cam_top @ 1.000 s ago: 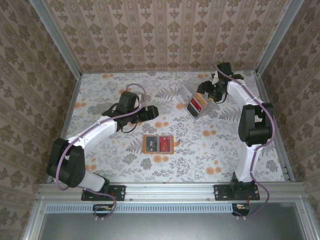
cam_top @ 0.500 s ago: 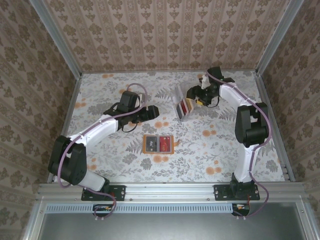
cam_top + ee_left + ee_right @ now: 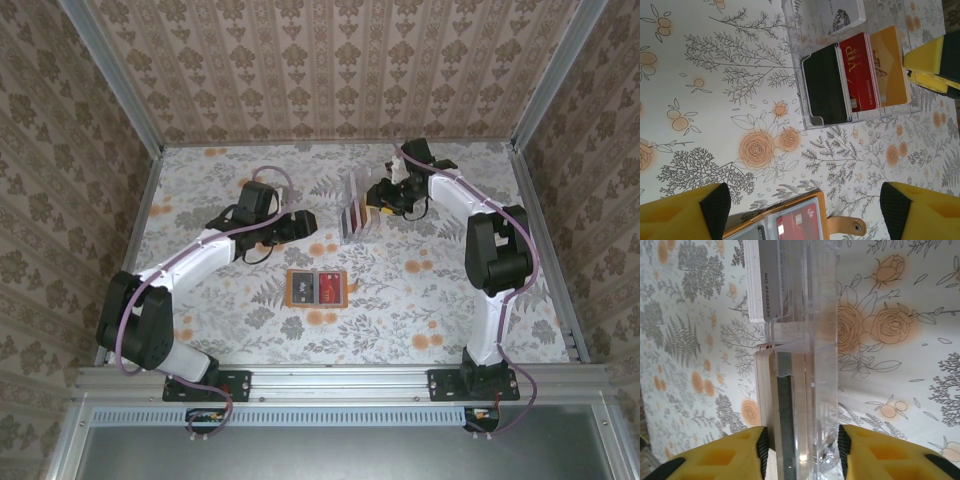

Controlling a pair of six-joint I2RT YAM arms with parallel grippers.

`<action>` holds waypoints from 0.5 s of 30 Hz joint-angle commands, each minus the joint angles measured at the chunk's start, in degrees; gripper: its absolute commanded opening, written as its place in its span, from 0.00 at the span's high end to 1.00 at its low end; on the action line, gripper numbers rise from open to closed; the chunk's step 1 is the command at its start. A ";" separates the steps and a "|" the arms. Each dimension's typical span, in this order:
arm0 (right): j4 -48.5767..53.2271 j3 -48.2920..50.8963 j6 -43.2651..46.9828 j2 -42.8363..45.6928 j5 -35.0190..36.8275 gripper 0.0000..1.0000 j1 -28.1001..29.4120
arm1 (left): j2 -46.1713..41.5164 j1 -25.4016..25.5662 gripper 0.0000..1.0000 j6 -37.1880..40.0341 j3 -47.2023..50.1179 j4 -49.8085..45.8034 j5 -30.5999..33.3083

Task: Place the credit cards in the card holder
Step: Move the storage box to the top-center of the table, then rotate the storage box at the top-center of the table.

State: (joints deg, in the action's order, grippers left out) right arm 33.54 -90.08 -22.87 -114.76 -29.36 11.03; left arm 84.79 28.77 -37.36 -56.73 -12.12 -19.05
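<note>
- The left pincer (image 3: 805, 207) hangs over the flowered worktop (image 3: 715, 100) with its jaws wide apart and nothing between them.
- Under it, at the near edge of the left wrist view, lies the card holder (image 3: 315, 288), open and flat. A red card (image 3: 795, 225) shows in one of its slots.
- Apart from a black one beside the red one, the other credit cards are not in the holder. They stand in a clear plastic box (image 3: 822, 315) farther back on the worktop, well apart from it.
- In that box a black card (image 3: 824, 85), a red VIP card (image 3: 858, 72) and an orange-yellow card (image 3: 891, 62) overlap side by side.
- The right pincer (image 3: 802, 452) is half closed around one end of the box. Its pads (image 3: 764, 445) seem to press on both sides, so it has hold of the box and not of a single card.
</note>
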 commanded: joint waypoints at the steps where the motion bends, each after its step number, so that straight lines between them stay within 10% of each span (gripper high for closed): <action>1: -0.24 0.92 -0.67 2.52 3.35 0.62 0.22 | 0.15 -0.58 0.18 1.34 -0.77 -0.80 -0.84; 15: 1.32 0.70 0.17 1.63 7.33 0.79 0.56 | 0.18 -0.74 0.19 1.16 -0.66 -0.83 -0.90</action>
State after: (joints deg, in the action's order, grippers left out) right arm 33.32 -89.71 -23.86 -114.17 -25.04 11.20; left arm 84.79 28.40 -37.36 -56.73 -12.25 -19.29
